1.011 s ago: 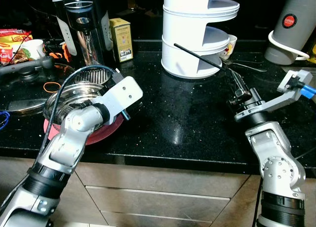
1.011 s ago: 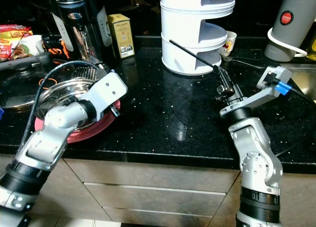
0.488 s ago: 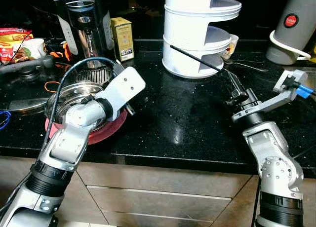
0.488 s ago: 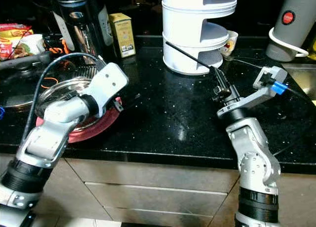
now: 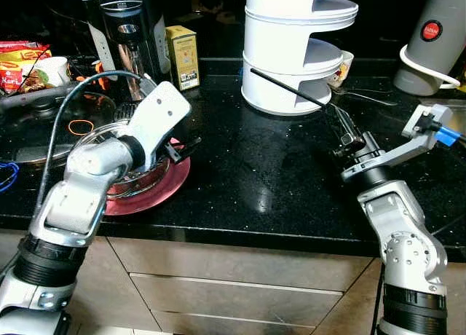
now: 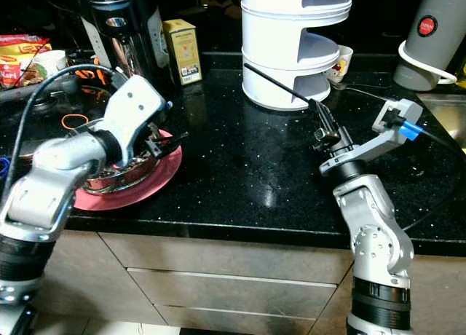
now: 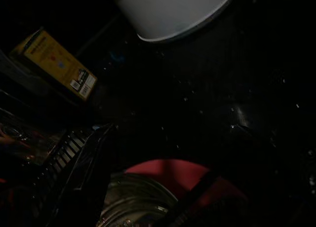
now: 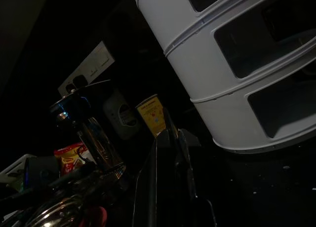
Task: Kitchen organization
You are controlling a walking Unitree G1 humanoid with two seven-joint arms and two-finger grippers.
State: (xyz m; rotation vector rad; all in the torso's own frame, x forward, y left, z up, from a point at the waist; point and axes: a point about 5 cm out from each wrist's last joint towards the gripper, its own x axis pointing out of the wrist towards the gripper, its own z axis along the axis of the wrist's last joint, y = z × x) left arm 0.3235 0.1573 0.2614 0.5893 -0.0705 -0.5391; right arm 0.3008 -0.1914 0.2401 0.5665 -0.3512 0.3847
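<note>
On counter (image 5: 277, 167), left | left hand (image 6: 162, 140) over steel bowl (image 6: 116, 176) on red plate (image 6: 145, 182), grip untellable | right hand (image 5: 348, 135) pinches black stick (image 5: 291, 92) | I'd steady it level.

red plate (image 7: 173, 171) | metal bowl (image 7: 138, 207) on it | yellow box (image 7: 57, 64) | white base (image 7: 168, 12)

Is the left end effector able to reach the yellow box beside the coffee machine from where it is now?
Probably yes: the left end effector sits at the red plate, and bare counter leads to the yellow box.
</note>
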